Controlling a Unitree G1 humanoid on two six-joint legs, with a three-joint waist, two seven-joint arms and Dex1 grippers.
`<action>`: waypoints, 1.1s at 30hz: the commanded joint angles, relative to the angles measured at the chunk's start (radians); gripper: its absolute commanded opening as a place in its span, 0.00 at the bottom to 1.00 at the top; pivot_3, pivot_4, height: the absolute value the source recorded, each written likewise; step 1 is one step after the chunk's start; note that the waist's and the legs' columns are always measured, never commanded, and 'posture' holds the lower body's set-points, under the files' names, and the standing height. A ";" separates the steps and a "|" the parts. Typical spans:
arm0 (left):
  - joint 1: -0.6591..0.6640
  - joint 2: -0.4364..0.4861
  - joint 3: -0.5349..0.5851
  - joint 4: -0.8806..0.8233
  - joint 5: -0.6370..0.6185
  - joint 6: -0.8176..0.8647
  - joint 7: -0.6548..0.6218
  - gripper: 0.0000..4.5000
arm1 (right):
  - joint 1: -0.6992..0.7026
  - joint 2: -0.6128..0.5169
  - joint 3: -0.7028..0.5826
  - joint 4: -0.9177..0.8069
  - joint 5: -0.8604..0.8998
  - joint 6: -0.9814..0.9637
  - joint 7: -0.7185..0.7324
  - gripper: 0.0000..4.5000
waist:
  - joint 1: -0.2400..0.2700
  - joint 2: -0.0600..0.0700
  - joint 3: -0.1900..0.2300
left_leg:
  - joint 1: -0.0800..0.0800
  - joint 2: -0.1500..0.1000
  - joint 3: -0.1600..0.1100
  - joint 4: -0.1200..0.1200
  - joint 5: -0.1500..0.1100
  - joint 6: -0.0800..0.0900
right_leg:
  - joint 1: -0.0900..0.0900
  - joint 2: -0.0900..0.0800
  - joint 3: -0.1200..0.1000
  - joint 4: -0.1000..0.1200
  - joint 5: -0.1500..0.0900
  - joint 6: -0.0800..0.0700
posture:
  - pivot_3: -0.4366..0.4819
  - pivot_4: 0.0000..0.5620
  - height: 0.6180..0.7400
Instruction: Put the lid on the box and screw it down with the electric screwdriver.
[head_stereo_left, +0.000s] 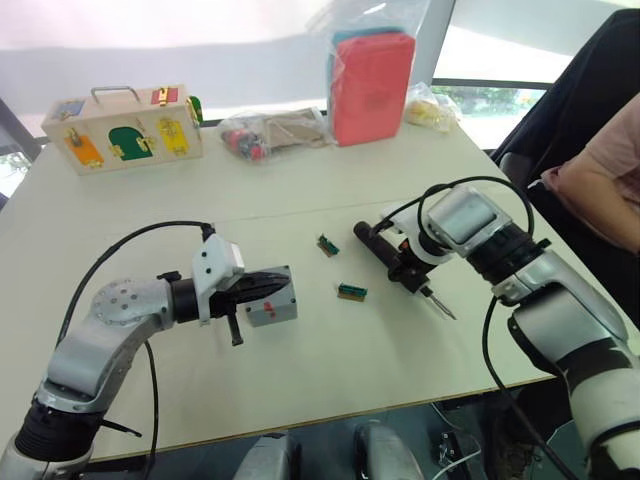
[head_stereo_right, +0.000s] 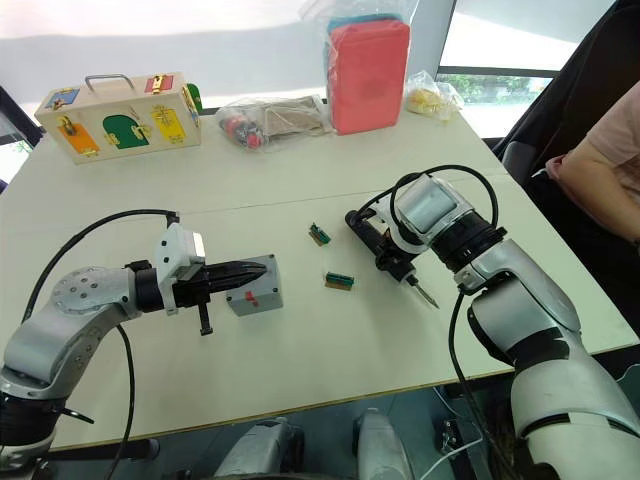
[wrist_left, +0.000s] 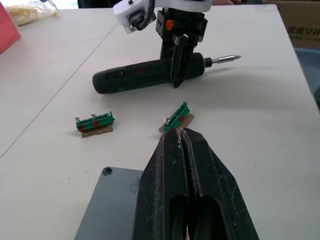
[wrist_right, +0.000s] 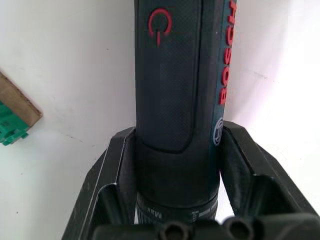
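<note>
So here we've got the left gripper (head_stereo_right: 255, 271) with its two black fingers pressed together, tips hovering above the grey lid (head_stereo_right: 254, 286), which sits flat on the white table (head_stereo_right: 300, 370) near the middle-left. From the left wrist view the lid (wrist_left: 107, 205) shows a screw hole in its corner, and the closed fingers (wrist_left: 172, 185) lie to the right of that hole. We can't tell whether the box is under that lid or not; all we see is one grey square block.

Over on the right, the right gripper (head_stereo_left: 405, 262) is clamped on the electric screwdriver (head_stereo_left: 392, 256). The right wrist view shows both fingers hugging the black barrel (wrist_right: 177, 90), red power symbol and red lettering facing up. The tool lies low over the table, its metal bit (head_stereo_left: 440, 302) pointing toward the near right.

Between the two grippers there are two little green terminal blocks (head_stereo_left: 351, 291) on cardboard bits, apart from each other.

At the far edge: a wooden latch box (head_stereo_left: 122, 126), a bag of parts (head_stereo_left: 270, 130), a red-pink case (head_stereo_left: 371, 85) in plastic. A person's arm (head_stereo_left: 600, 190) shows at the right.
</note>
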 joint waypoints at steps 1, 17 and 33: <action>-0.001 0.012 0.024 -0.027 0.012 -0.027 0.002 0.00 | -0.003 -0.012 0.026 0.082 -0.077 -0.091 -0.003 0.40 | 0.001 -0.002 -0.001 | 0.000 0.000 0.000 0.000 0.000 0.000 | 0.000 0.000 0.000 0.000 0.000 0.000 | 0.48 0.27 1.00; -0.066 0.111 0.068 0.130 0.034 -0.058 -0.094 0.00 | 0.137 0.098 -0.583 -0.500 0.141 -0.631 -0.025 0.40 | -0.030 0.009 0.006 | -0.033 0.000 0.000 0.000 0.006 -0.010 | -0.037 0.001 0.000 0.005 0.001 0.000 | 0.48 0.27 1.00; -0.080 0.082 -0.042 0.261 0.135 -0.104 -0.140 0.00 | 0.416 0.486 -0.614 -0.615 0.222 -0.987 -0.135 0.40 | -0.023 0.008 0.005 | -0.024 -0.002 -0.003 0.001 0.007 -0.011 | -0.029 0.000 0.000 0.009 0.001 -0.001 | 0.48 0.27 1.00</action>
